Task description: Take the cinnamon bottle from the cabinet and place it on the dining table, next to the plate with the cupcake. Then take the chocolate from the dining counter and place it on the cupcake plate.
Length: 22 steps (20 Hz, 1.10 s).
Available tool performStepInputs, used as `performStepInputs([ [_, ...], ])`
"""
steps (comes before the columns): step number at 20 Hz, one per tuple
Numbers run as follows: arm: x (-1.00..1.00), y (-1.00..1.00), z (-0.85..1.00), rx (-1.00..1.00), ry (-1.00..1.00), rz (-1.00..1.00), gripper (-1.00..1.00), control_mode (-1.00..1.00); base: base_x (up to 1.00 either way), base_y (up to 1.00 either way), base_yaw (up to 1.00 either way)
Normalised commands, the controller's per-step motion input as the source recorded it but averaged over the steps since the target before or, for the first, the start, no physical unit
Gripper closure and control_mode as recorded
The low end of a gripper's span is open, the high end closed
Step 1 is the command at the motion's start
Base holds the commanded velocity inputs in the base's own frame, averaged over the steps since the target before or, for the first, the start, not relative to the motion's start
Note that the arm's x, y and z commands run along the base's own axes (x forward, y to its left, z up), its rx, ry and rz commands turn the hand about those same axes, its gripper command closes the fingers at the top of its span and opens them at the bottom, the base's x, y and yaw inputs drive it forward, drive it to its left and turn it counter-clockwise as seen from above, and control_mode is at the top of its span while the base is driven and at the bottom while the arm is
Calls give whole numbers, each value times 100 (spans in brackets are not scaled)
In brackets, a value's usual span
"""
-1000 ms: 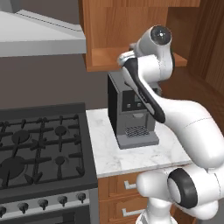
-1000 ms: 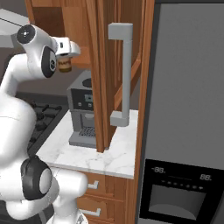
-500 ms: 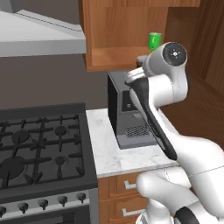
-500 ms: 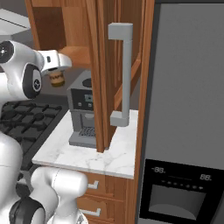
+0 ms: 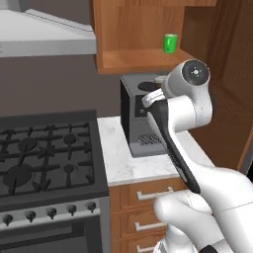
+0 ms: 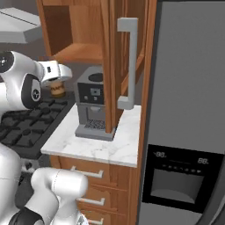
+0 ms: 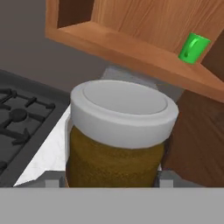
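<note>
cinnamon bottle [image 7: 116,140] was out of the cabinet [image 5: 143,62] and in the end effector [image 6: 58,85], jaws closed on its brown body just below the pale grey cap; in the right base view it hung below the white hand, above the stove [image 5: 47,155] and left of the coffee machine [image 6: 92,105]. cabinet shelf stood above and behind, with a bright green can [image 5: 170,42] on it, well apart from the bottle. judged progress: first pick done, jar clear of the shelf; carry to the dining table, placing beside the cupcake plate, and the whole chocolate step all left. table, plate, cupcake and chocolate could not be checked from here, so the base likely had to drive before any placing. surroundings: small marble surface [image 5: 126,160] carried the coffee machine, wooden drawers [image 6: 88,176] below it; range hood [image 5: 44,34] above the stove; open cabinet door [image 6: 115,61] with a long grey handle [image 6: 127,61] stood between the coffee machine and the dark fridge [image 6: 189,110]. in the way, as judged: the coffee machine sat just beside the held jar, and the open door edge projected over the surface; a swing toward the fridge side risked clipping either. hood and shelf underside were close overhead, so lifting room looked tight.
</note>
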Motion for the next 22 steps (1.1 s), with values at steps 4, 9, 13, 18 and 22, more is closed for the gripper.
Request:
performStepInputs([
  [4, 0, 0, 0, 0, 0, 0, 100, 100, -100, 0, 18],
  [9, 0, 0, 0, 0, 0, 0, 100, 100, -83, 0, 78],
  [13, 0, 0, 0, 0, 0, 0, 100, 100, -49, 0, 98],
  [18, 0, 0, 0, 0, 0, 0, 100, 100, -44, 0, 100],
  [22, 0, 0, 0, 0, 0, 0, 100, 100, -41, 0, 100],
])
